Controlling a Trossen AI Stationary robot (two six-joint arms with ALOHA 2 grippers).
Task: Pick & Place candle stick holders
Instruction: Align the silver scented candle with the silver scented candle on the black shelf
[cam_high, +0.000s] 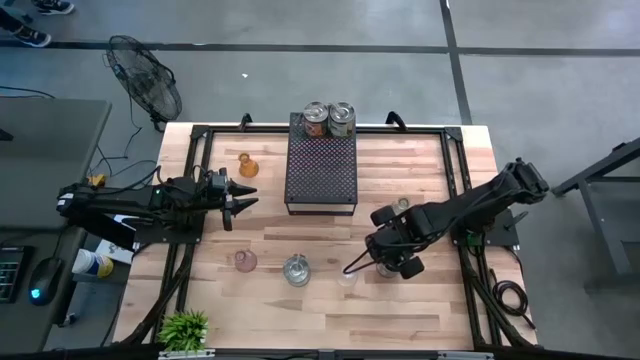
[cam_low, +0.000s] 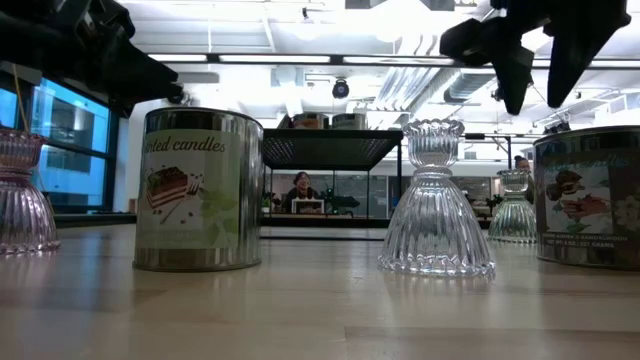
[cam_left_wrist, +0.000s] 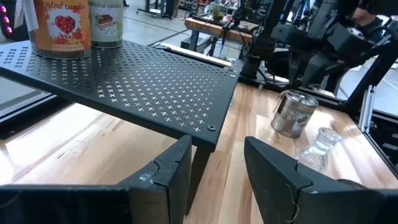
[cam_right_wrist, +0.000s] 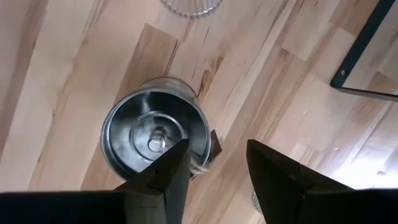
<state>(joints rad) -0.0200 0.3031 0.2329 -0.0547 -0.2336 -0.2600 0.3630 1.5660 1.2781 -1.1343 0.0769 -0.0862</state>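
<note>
Small glass holders stand on their bases on the wooden table: an amber one (cam_high: 246, 165) left of the black perforated tray (cam_high: 322, 185), a pinkish one (cam_high: 245, 261) (cam_low: 20, 195), a clear one (cam_high: 347, 272) (cam_low: 435, 205) and another clear one (cam_high: 403, 205) (cam_low: 515, 205). My right gripper (cam_high: 390, 245) (cam_right_wrist: 214, 168) is open and empty. It hangs above a silvery candle tin (cam_right_wrist: 155, 140) (cam_low: 590, 195), pointing down. My left gripper (cam_high: 242, 196) (cam_left_wrist: 217, 168) is open and empty, level above the table just left of the tray.
Two candle tins (cam_high: 329, 119) stand on the tray's far end. Another silvery tin (cam_high: 296, 270) (cam_low: 198, 190) stands between the pinkish and clear holders. A small green plant (cam_high: 184, 328) sits at the near left corner. A black frame (cam_high: 450, 150) runs around the table's edge.
</note>
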